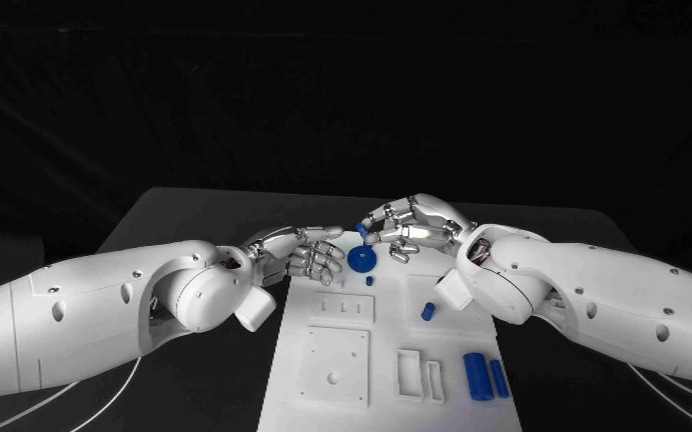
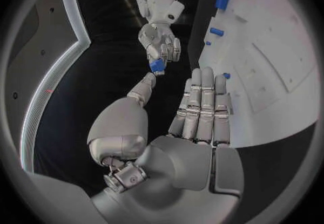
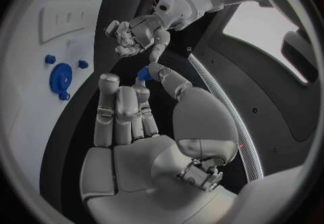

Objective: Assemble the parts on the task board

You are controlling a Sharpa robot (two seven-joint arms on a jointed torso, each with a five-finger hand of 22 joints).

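Up over the far end of the white board [image 1: 335, 372], pinched between thumb and fingertips of the right hand [image 1: 414, 228]: a small blue piece [image 1: 361, 229]. Seen too from the left wrist, the same piece [image 2: 157, 66] at the tips of that hand [image 2: 161, 43], and from the right wrist, tucked against the thumb tip [image 3: 143, 74]. Too small to tell which way its long axis runs.

Just below the pinched piece, lying flat on the board's far end: a blue gear [image 1: 361, 259], face up. Near its near side, a tiny blue peg [image 1: 369, 280].

Beside the gear, up above the board's left edge: the left hand [image 1: 296, 253], holding nothing. From its own wrist, fingers [image 2: 202, 105] laid straight and close together, thumb held apart, palm towards the board [image 2: 270, 46].

Further back towards the robot, on the board's right half: a short blue pin [image 1: 428, 310], lying down, long axis roughly near-to-far with a slight lean. At the near right corner, two blue cylinders side by side, the thicker one [image 1: 476, 375] and the thinner one [image 1: 498, 378], both lying flat, long axes parallel and running near-to-far.

From the right wrist, the gear [image 3: 59, 77] flat on the board [image 3: 40, 19].
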